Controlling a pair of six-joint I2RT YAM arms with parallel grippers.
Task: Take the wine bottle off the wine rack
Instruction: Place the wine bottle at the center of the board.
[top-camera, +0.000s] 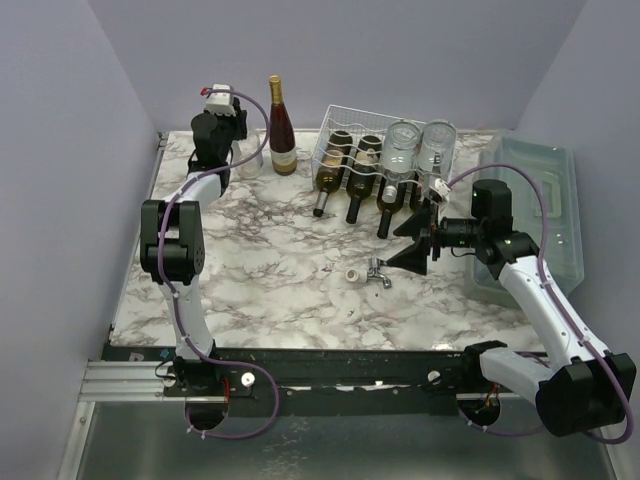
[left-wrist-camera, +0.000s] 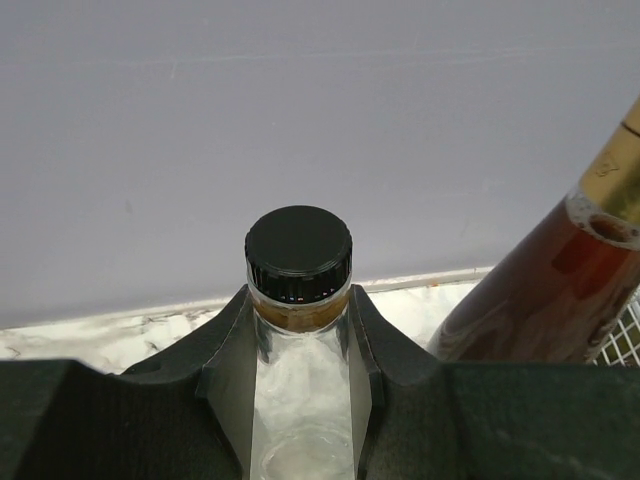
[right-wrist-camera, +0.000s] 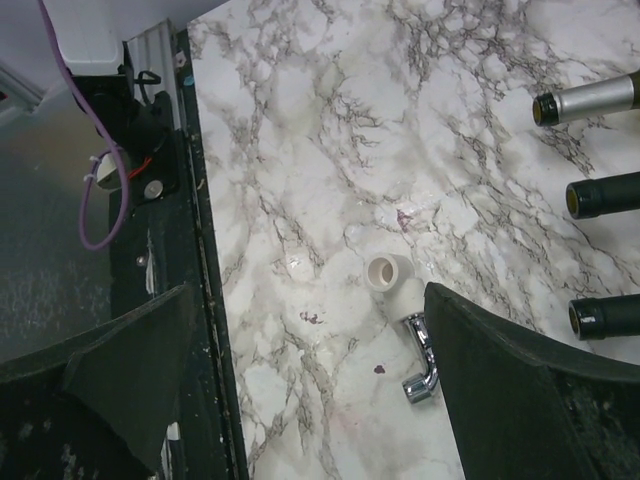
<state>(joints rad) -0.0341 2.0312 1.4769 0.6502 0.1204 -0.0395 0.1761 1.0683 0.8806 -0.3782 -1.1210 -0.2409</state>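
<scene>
The white wire wine rack (top-camera: 345, 118) stands at the back centre with several bottles (top-camera: 352, 170) lying in it, necks toward me. At the far left back, my left gripper (top-camera: 243, 150) is shut on the neck of a clear glass wine bottle. In the left wrist view this bottle (left-wrist-camera: 300, 400) has a black cap and sits between my fingers (left-wrist-camera: 225, 370), well clear of the rack. An amber bottle (top-camera: 282, 130) with a gold top stands upright just to its right. My right gripper (top-camera: 420, 240) hovers open in front of the rack, holding nothing.
A white pipe fitting (right-wrist-camera: 388, 275) and a chrome elbow (right-wrist-camera: 422, 365) lie on the marble table below the right gripper (right-wrist-camera: 320, 370). Three bottle necks (right-wrist-camera: 605, 195) stick out beside it. A translucent open bin (top-camera: 540, 190) fills the right side. Walls stand close behind and to the left.
</scene>
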